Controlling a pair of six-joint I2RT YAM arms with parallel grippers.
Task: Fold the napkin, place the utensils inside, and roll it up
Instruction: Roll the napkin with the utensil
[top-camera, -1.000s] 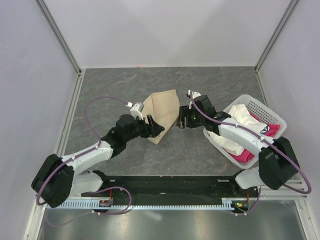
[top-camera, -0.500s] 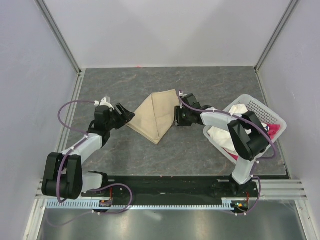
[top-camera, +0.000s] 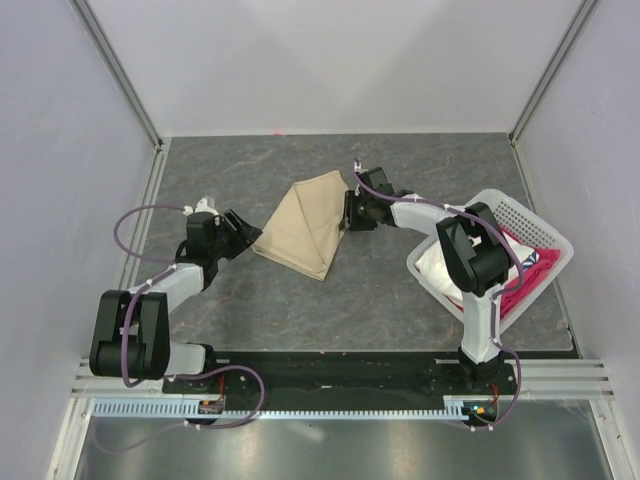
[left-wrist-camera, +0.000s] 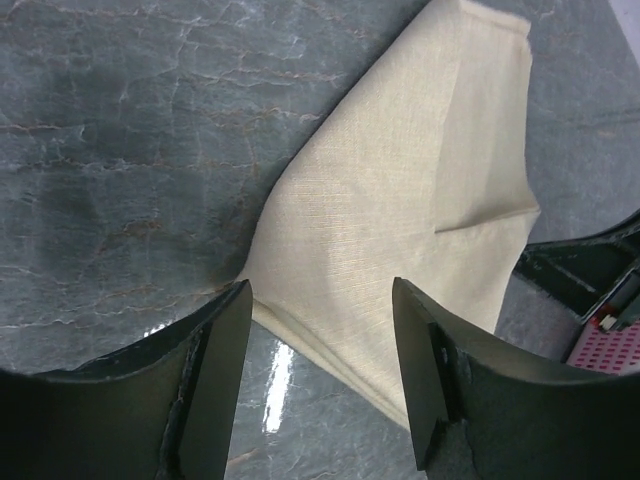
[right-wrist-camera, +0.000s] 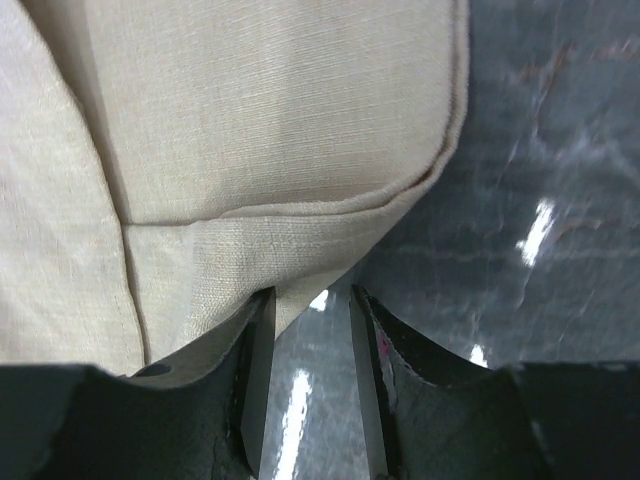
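Tools first: seeing the right tool set to a slim gap, the napkin edge right at its tips, can't tell if actually pinching it. Then the left tool spread wide, holding nothing, parked just beside the napkin's left corner. Napkin lying folded into a rough triangle on the grey worktop, flat between the two tools. Further right, got a white basket near the worktop's edge, with a white cloth and a pink-red cloth bunched up inside. Worth noting the right arm stretched right across that basket, hiding a good chunk of what's in there.
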